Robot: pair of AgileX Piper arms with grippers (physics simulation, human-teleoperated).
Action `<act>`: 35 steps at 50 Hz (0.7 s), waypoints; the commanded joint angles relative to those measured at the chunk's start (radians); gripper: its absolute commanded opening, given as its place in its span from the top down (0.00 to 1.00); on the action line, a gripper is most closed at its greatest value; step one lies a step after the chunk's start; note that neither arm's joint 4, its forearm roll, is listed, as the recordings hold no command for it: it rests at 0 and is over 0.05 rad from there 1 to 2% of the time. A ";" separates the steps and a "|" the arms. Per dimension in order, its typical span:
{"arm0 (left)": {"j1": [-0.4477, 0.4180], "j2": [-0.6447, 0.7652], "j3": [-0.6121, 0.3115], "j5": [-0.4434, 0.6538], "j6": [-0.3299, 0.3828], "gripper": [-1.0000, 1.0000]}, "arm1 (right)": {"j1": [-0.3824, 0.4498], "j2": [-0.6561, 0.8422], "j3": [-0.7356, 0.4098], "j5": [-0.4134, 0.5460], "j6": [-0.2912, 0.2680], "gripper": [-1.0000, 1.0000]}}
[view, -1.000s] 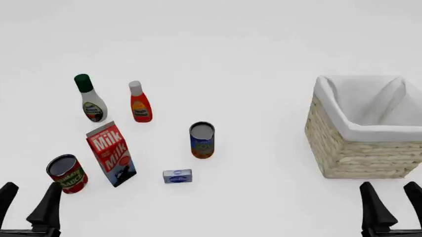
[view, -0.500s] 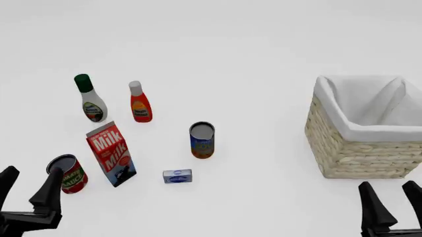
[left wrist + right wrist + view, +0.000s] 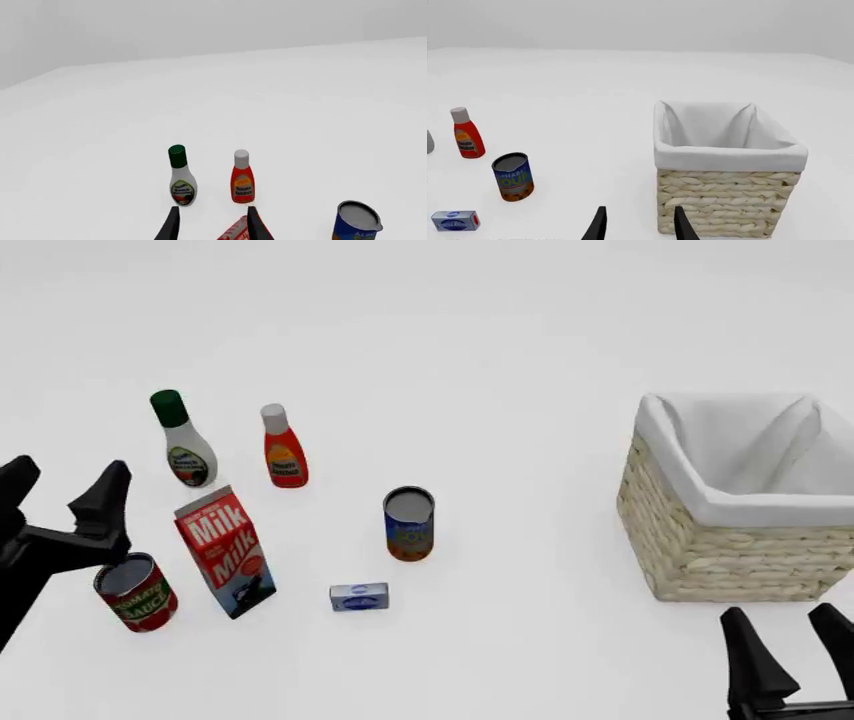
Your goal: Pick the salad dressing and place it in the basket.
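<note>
While the left gripper [image 3: 60, 490] hangs spread and empty above the red can [image 3: 135, 592], the salad dressing [image 3: 183, 440] stands upright at the far left of the tabletop [image 3: 467, 360], beside the red bottle [image 3: 282, 448]. Basket [image 3: 741, 502]: far right, well apart. Right gripper [image 3: 787, 640]: spread, empty, near basket.

The left tool [image 3: 60, 490] hangs with fingers spread above the red can [image 3: 135, 592], beside the milk carton [image 3: 224, 551]. The salad dressing [image 3: 183, 440] beyond has the red bottle [image 3: 282, 448] near it; open bench [image 3: 507, 420] lies toward the basket [image 3: 738, 510].
</note>
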 commanded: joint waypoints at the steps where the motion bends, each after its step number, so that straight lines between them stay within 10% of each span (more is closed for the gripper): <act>1: 0.022 0.233 -0.208 0.016 -0.008 0.00 | 0.006 -0.007 0.001 0.009 -0.001 0.00; 35: 0.093 0.764 -0.936 0.350 -0.001 0.00 | 0.020 0.006 0.010 -0.008 0.014 0.00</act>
